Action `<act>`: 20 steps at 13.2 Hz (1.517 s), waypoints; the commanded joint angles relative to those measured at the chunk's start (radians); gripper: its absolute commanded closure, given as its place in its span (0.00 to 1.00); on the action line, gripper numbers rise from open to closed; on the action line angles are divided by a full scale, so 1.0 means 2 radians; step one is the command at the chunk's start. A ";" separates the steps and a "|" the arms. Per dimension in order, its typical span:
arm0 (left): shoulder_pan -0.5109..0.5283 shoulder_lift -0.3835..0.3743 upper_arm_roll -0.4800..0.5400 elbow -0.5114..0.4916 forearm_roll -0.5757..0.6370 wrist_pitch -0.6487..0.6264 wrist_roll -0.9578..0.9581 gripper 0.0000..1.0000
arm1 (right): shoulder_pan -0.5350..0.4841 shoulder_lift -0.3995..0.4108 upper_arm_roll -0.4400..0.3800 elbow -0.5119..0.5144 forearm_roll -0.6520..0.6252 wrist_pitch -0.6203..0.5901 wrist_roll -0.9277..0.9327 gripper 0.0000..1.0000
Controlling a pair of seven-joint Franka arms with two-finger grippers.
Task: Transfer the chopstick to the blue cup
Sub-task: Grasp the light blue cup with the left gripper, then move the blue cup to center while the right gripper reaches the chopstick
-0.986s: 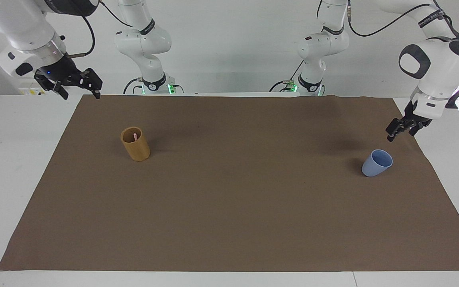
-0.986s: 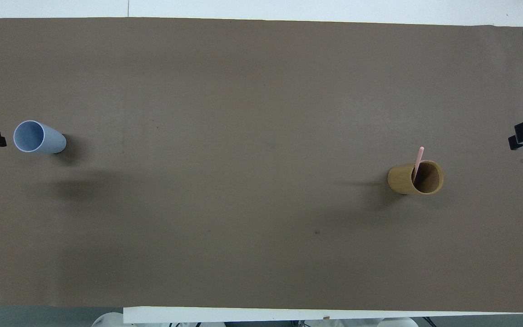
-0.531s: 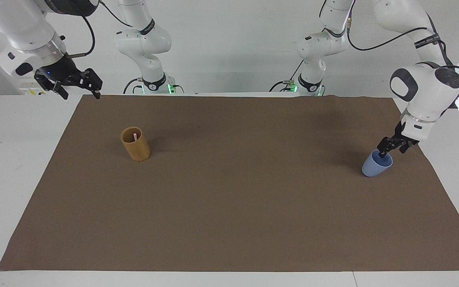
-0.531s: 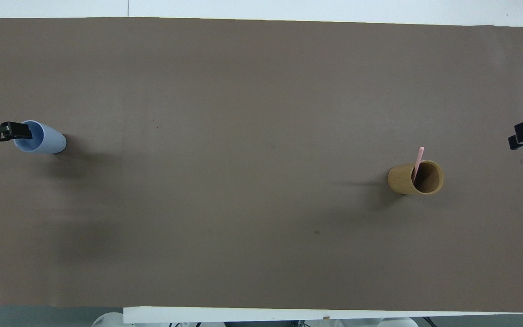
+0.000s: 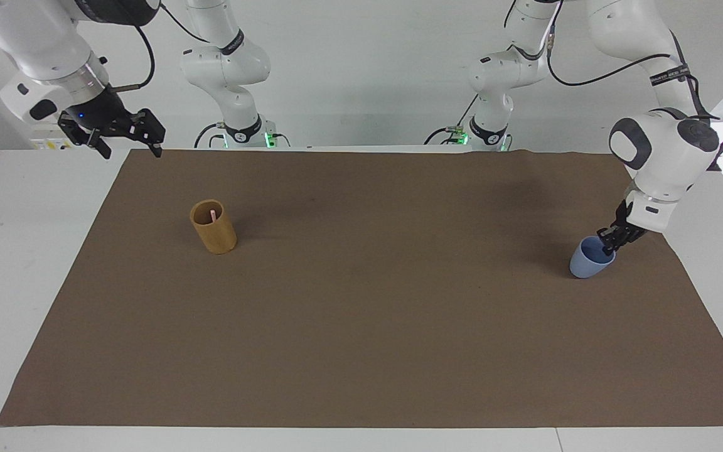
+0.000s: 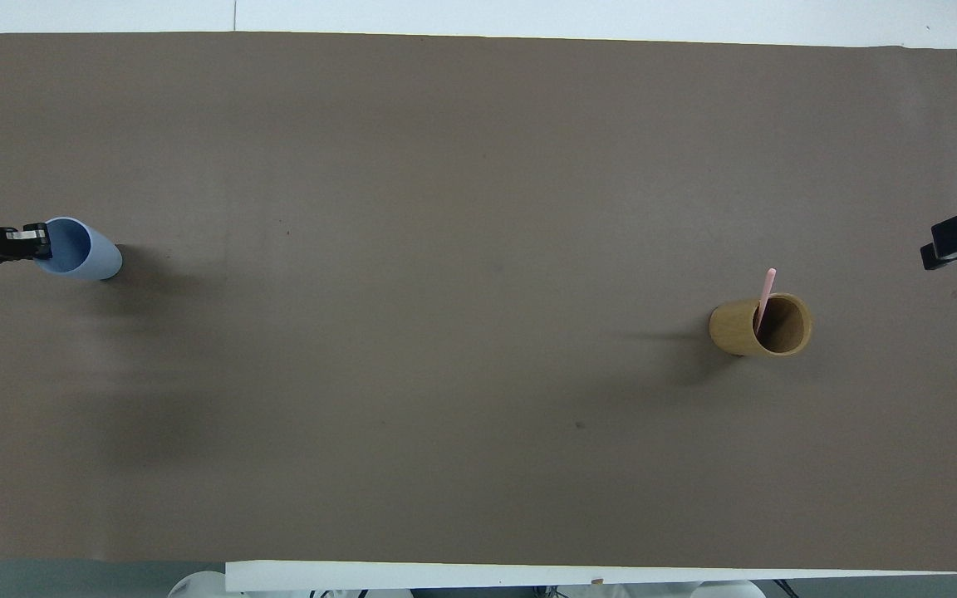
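The blue cup (image 5: 587,263) stands on the brown mat at the left arm's end of the table; it also shows in the overhead view (image 6: 92,259). My left gripper (image 5: 607,241) is down at the cup's rim and shut on it, on the side toward the table's end; the overhead view shows it too (image 6: 36,242). The pale pink chopstick (image 5: 212,215) stands inside the tan wooden holder (image 5: 214,231) toward the right arm's end, its tip sticking out of the holder (image 6: 768,286). My right gripper (image 5: 124,139) is open and waits in the air over the mat's edge at the right arm's end.
A brown mat (image 5: 361,326) covers most of the white table. The tan holder also shows in the overhead view (image 6: 734,330). Two other robot arms (image 5: 230,69) stand at the table's edge near the robots.
My left gripper has come down from above and beside the blue cup onto its rim and closed there. The cup's rim has shifted slightly. The right gripper has barely moved.
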 commanded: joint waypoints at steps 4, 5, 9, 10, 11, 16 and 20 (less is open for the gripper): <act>-0.192 0.002 0.003 0.037 0.036 -0.067 -0.284 1.00 | 0.068 -0.056 0.002 -0.130 0.027 0.134 0.027 0.01; -0.236 0.000 0.003 0.039 0.042 -0.081 -0.337 1.00 | 0.074 -0.073 0.002 -0.174 0.027 0.178 -0.016 0.01; -0.304 -0.009 -0.001 0.018 0.043 -0.071 -0.404 0.98 | 0.072 -0.118 0.001 -0.293 0.064 0.318 -0.204 0.01; -0.314 -0.014 -0.002 0.012 0.040 -0.070 -0.409 0.97 | 0.070 -0.129 0.001 -0.316 0.070 0.342 -0.237 0.01; -0.325 -0.016 -0.002 0.006 0.039 -0.065 -0.419 0.94 | 0.068 -0.139 0.000 -0.343 0.077 0.372 -0.267 0.01; -0.341 -0.021 -0.001 0.002 0.037 -0.064 -0.439 0.23 | 0.011 -0.150 -0.012 -0.414 0.222 0.430 -0.446 0.01; -0.337 -0.019 0.001 0.034 0.037 -0.081 -0.442 0.00 | 0.012 -0.138 -0.012 -0.444 0.278 0.462 -0.479 0.09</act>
